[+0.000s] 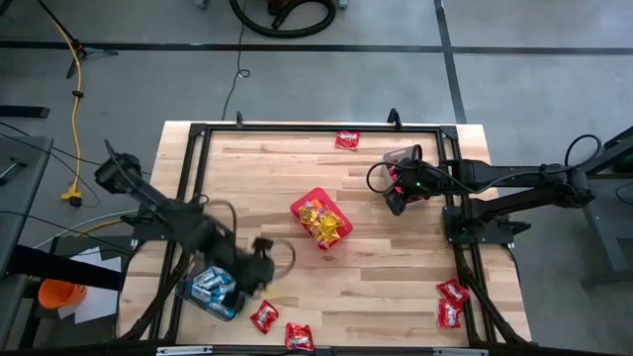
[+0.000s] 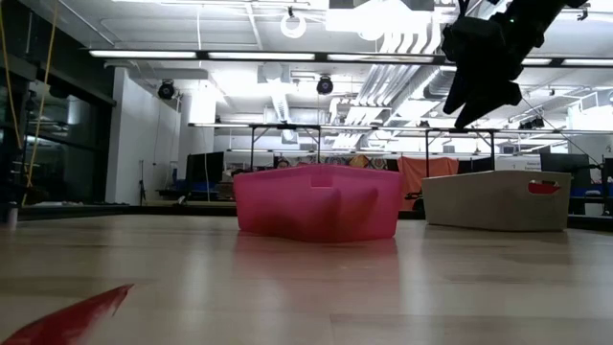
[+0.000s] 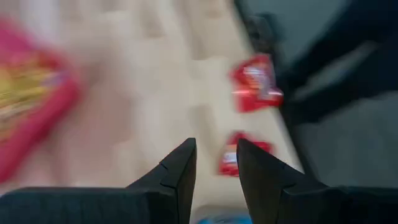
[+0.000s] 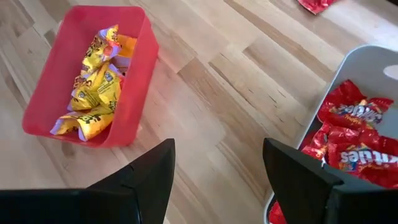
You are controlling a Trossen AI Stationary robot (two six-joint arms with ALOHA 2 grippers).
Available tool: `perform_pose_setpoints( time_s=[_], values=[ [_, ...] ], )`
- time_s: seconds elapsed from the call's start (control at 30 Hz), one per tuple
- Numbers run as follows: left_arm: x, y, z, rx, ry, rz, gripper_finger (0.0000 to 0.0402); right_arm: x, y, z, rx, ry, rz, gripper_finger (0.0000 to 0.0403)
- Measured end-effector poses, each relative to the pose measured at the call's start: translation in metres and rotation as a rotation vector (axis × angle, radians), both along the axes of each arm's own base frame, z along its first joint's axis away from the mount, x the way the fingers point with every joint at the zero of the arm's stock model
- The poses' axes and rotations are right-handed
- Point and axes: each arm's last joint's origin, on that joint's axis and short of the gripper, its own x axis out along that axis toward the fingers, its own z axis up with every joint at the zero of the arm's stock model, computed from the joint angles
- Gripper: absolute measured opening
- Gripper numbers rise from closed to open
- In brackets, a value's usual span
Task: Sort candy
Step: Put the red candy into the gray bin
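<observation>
Right gripper [image 4: 217, 180] hangs part open and empty at the rim of the grey tub [image 4: 367, 68], which holds red candy [image 4: 354, 134]. Yellow candy [image 1: 323, 223] fills the red bin [image 1: 315, 198] at mid-table. Left gripper [image 3: 214, 171], fingers narrowly parted with nothing between them, sits beside the clear tub [image 1: 188, 294] of blue-and-white packets [image 1: 213, 287], its arm blurred. Loose red packets [image 1: 452, 303] lie along the table's edges; one in the low view is cut off.
</observation>
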Motion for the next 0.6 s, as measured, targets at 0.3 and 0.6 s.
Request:
perform_pose_setpoints(
  time_s=[0.3,0.6],
  values=[
    [0.015,-0.058,-0.047,-0.028,0.148,-0.05,0.0129,-0.001,0.0,0.0,-0.044,0.023,0.041,0.0238],
    [0.029,-0.073,-0.093,-0.012,0.281,-0.029,0.021,-0.003,-0.001,-0.001,-0.087,0.058,0.03,0.0238]
  ],
)
